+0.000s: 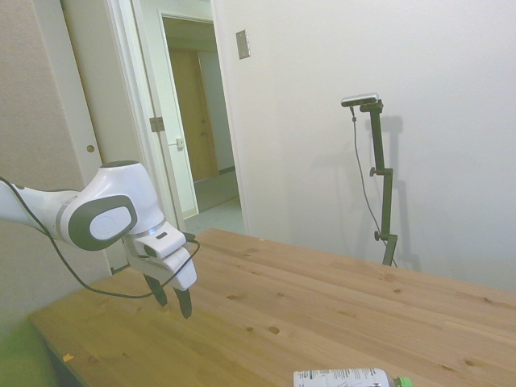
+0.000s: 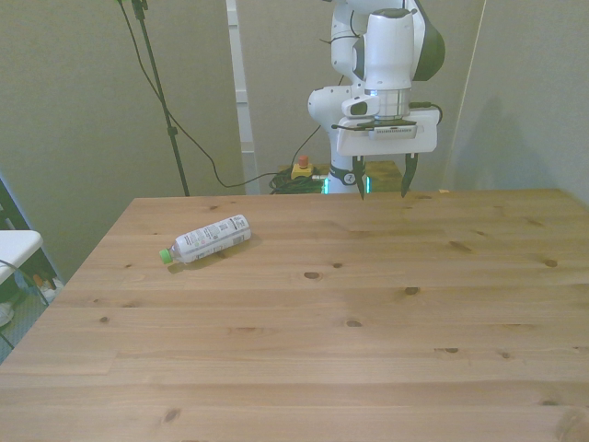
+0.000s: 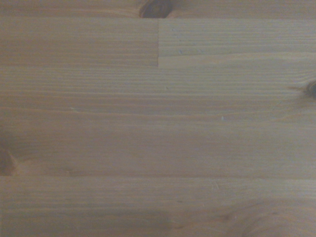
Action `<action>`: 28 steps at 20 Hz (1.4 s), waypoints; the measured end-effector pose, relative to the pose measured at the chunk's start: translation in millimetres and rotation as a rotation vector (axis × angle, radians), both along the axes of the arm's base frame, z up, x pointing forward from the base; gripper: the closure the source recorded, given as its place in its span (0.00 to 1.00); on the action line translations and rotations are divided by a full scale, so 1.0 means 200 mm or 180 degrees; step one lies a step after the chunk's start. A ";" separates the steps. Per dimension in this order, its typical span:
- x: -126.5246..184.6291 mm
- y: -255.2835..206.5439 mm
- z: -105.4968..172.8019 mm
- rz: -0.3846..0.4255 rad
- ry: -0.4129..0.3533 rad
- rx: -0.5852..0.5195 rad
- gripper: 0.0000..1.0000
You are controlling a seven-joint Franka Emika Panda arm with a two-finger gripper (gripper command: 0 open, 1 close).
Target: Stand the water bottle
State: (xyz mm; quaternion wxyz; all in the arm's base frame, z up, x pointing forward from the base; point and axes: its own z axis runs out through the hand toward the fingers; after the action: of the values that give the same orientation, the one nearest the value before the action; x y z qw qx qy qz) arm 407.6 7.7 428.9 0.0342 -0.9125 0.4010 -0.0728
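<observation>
The wooden table (image 2: 350,304) is built of long pale planks joined side by side, their grain running from one side edge to the other, with dark knots scattered across the top. The wrist view shows only a close patch of these boards (image 3: 158,128), with a plank joint and a few knots. One thing lies directly on it: the water bottle (image 2: 208,239), on its side, near the side edge at the front view's left and closer to the far edge than the near one, its green cap turned toward that side edge

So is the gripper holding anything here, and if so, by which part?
Nothing is held. The gripper hangs open and empty above the table, apart from the water bottle, which lies on its side.
</observation>
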 end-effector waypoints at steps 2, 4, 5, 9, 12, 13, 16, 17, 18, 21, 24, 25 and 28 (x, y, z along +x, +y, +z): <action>0.00 0.00 0.00 0.0020 -0.0004 -0.0002 0.00; 0.03 -0.02 0.03 -0.0010 -0.0038 0.0005 0.00; 0.06 -0.06 0.05 -0.0062 -0.0065 0.0007 0.00; 0.20 -0.35 0.15 -0.0387 -0.0181 -0.0001 0.00; 0.28 -0.67 0.21 -0.0706 -0.0266 -0.0006 0.00; 0.30 -0.79 0.23 -0.0800 -0.0292 -0.0008 0.00; 0.34 -1.10 0.25 -0.1093 -0.0376 -0.0039 0.00; 0.35 -1.19 0.25 -0.1174 -0.0406 -0.0057 0.00; 0.38 -1.27 0.24 -0.1251 -0.0437 -0.0073 0.00; 0.45 -1.46 0.20 -0.1437 -0.0478 -0.0098 0.00; 0.50 -1.66 0.10 -0.1650 -0.0449 -0.0088 0.00; 0.50 -1.73 0.07 -0.1716 -0.0442 -0.0069 0.00; 0.47 -1.91 0.02 -0.1864 -0.0422 -0.0078 0.00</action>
State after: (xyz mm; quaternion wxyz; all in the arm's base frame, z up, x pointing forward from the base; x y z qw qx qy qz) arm 501.8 -373.7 432.6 0.0268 -0.7516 0.6432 -0.1438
